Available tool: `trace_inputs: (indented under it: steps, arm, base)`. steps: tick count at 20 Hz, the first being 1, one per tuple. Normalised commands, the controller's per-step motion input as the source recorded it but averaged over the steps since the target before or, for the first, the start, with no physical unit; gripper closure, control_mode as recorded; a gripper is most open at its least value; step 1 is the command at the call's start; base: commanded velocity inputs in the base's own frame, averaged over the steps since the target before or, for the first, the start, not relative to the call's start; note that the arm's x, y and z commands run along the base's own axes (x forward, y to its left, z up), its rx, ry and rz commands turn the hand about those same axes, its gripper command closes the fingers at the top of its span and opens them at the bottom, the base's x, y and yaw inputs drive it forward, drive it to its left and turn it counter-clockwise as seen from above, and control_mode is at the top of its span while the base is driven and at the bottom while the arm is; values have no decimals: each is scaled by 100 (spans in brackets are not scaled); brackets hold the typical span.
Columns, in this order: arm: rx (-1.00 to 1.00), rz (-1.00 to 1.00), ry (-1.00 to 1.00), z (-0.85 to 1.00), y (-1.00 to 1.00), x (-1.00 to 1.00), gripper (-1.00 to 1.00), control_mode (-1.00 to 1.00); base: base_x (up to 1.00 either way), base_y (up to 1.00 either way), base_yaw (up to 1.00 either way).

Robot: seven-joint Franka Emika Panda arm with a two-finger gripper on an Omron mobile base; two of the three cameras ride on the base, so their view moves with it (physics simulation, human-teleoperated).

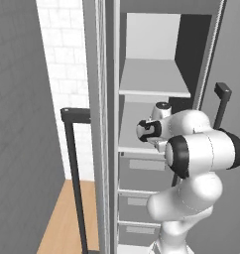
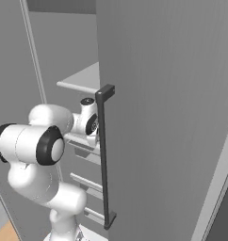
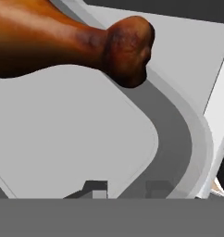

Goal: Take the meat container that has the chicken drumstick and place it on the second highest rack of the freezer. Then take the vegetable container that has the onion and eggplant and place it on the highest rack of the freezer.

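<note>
One container [image 3: 86,139] sits right under my gripper [image 3: 127,187] in the hand view: the pale meat tray with the drumstick [image 3: 72,39] in it. Its floor spreads from the centre to the lower left of that frame, and its rounded corner and raised rim curve down the right side. The drumstick lies across the top of the frame, long axis running left to right, thick brown body at upper left and dark knobby bone end just right of centre. It is glossy, orange-brown on top, near black underneath.

My two finger tips [image 3: 96,189] show as small dark stubs at the bottom centre, with the tray's rim region between and just beyond them. Whether they clasp the rim or stand free of it I cannot tell; the gap looks narrow, and the contact itself is hidden at the frame's edge.

In the left base view my wrist reaches into the open freezer [image 1: 151,89] at mid frame, level with the shelf [image 1: 137,149] below the top rack [image 1: 154,92]. I judge the tray to rest on that shelf, the second highest. In the right base view the freezer door [image 2: 163,117] with its dark handle [image 2: 104,155] hides at most my finger tips.

The next move, I judge, is a little further in and up, with the fingers clear of the rim.
</note>
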Motion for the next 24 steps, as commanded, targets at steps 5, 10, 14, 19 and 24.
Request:
trace_inputs:
  steps: [5,10,14,19,24]
  arm:
    - [0,2,0,-15,-3,32,100,-100]
    - [0,4,-2,-33,0,40,100,-100]
    - [0,5,-1,-34,0,24,100,-100]
    - [0,3,-8,-48,0,2,100,-100]
    - [0,0,-2,-10,2,0,100,-100]
  base:
    - [0,0,0]
    - [0,0,0]
    - [0,0,0]
    - [0,0,0]
    - [0,0,0]
